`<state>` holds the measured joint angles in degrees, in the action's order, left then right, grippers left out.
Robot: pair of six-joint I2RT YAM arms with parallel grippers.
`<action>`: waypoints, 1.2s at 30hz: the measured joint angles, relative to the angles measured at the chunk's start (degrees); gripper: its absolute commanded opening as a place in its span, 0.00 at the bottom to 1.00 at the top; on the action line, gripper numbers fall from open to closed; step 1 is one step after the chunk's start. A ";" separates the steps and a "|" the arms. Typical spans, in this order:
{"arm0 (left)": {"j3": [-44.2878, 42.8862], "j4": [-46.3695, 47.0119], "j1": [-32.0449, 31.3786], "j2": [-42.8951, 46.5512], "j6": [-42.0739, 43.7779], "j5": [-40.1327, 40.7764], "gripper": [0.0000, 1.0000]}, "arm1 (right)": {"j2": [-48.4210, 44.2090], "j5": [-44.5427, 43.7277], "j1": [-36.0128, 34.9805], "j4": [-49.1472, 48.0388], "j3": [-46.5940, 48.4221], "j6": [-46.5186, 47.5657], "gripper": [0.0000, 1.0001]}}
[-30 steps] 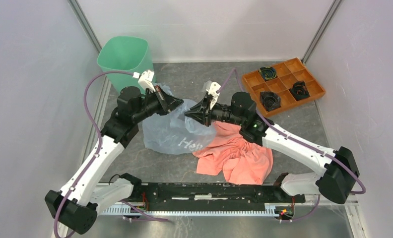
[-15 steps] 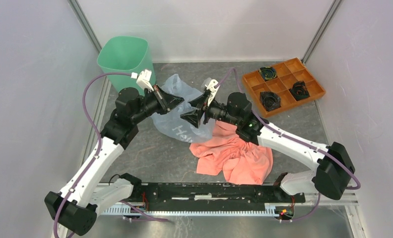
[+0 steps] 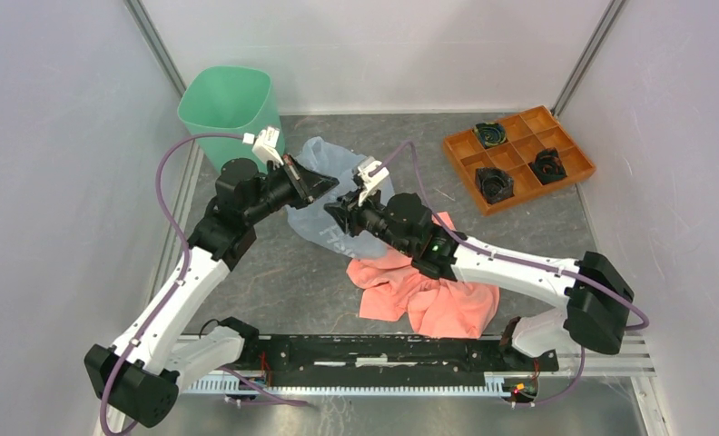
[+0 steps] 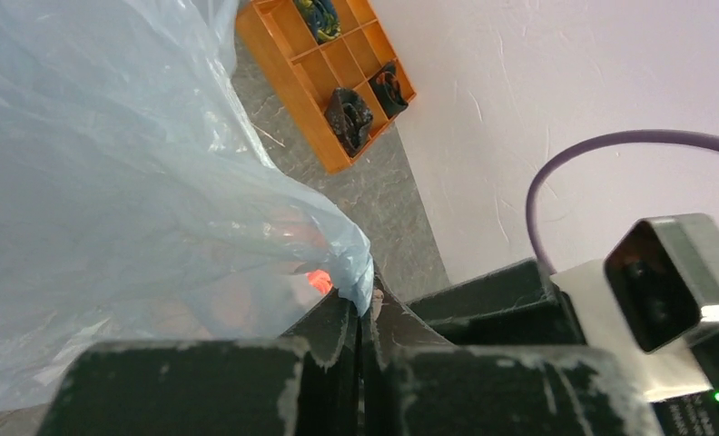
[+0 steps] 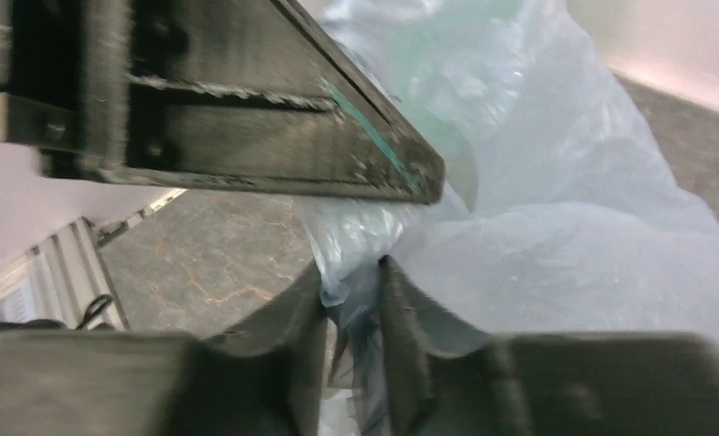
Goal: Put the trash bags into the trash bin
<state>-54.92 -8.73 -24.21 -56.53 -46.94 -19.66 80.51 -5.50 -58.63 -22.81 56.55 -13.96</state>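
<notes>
the left end effector (image 4: pixel 360 309) is clamped on an edge of the pale blue trash bag (image 3: pixel 323 156), the right end effector (image 5: pixel 350 283) pinches a bunched fold of it, and the bag hangs between them above the grey counter (image 3: pixel 274 282), beside the mint-green trash bin (image 3: pixel 227 102), outside it.

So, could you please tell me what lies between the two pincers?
Only the trash bag: bunched there in the top view, and pinched by the left pincer and the right pincer in their wrist views.
</notes>
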 measured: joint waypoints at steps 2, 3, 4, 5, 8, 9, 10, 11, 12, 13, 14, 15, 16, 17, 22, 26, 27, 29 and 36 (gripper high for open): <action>0.00 0.11 0.00 0.00 0.00 0.02 0.11 | 0.74 -4.72 -0.87 0.85 0.00 0.15 0.01; 0.00 0.04 0.00 0.00 0.02 0.04 0.20 | 0.90 -7.17 -1.14 1.33 0.00 0.17 0.01; 0.00 -0.24 -0.02 0.00 0.07 0.11 0.30 | 0.92 -9.35 -1.18 1.38 -0.13 0.44 0.00; -0.02 -0.79 -0.04 0.04 0.31 0.37 0.39 | 0.68 -11.21 -1.16 1.22 -0.46 0.76 0.00; -0.48 -4.92 -0.02 0.72 2.73 3.91 0.66 | -1.53 -15.91 -1.09 0.07 -3.96 2.36 0.00; -1.05 -7.06 -0.02 1.05 3.67 6.43 0.72 | -2.69 -17.20 -0.96 -0.02 -5.73 3.13 0.00; -1.86 -9.62 -0.04 1.51 4.72 9.57 0.78 | -3.78 -17.99 -0.92 -0.02 -7.28 3.87 0.00; -2.75 -11.93 -0.02 2.05 5.84 12.90 0.81 | -5.11 -18.97 -0.83 0.22 -9.03 4.83 0.00; -3.43 -13.49 -0.02 2.60 6.93 15.67 0.85 | -6.23 -19.56 -0.74 0.46 -10.38 5.62 0.01; -4.46 -15.63 -0.02 3.41 8.07 19.93 0.86 | -7.39 -20.11 -0.70 0.87 -11.61 6.64 0.00; -5.18 -16.96 -0.02 4.07 8.98 22.88 0.87 | -8.33 -20.33 -0.59 1.29 -12.39 7.41 0.00; -6.12 -18.64 -0.02 4.76 10.14 26.49 0.89 | -9.46 -20.59 -0.52 1.95 -13.16 8.41 0.00; -6.95 -19.85 -0.02 5.25 11.19 29.35 0.90 | -10.60 -20.83 -0.50 2.71 -13.64 9.53 0.00; -8.24 -21.46 -0.02 5.55 12.79 32.81 0.91 | -11.87 -21.31 -0.48 3.39 -13.99 10.67 0.00; -13.25 -26.29 0.02 3.17 17.79 41.27 0.93 | -19.19 -23.17 -0.28 6.19 -14.43 14.93 0.00; -16.48 -28.89 0.02 -0.87 20.81 45.81 0.94 | -26.21 -23.58 -0.17 7.63 -14.43 16.44 0.00; -17.27 -29.22 0.02 -1.92 21.57 46.99 0.94 | -28.17 -23.61 -0.17 7.96 -14.43 16.83 0.00; -19.19 -29.49 0.02 -4.11 23.04 49.11 0.95 | -31.21 -23.71 -0.17 8.41 -14.64 17.22 0.00; -33.40 -27.10 0.24 -19.93 33.22 59.89 0.97 | -40.26 -26.01 -0.13 10.40 -19.43 18.32 0.00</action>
<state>-88.31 -35.83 -23.97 -76.47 -13.72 40.23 40.25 -31.51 -58.76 -12.40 37.12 4.36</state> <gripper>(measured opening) 0.960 0.012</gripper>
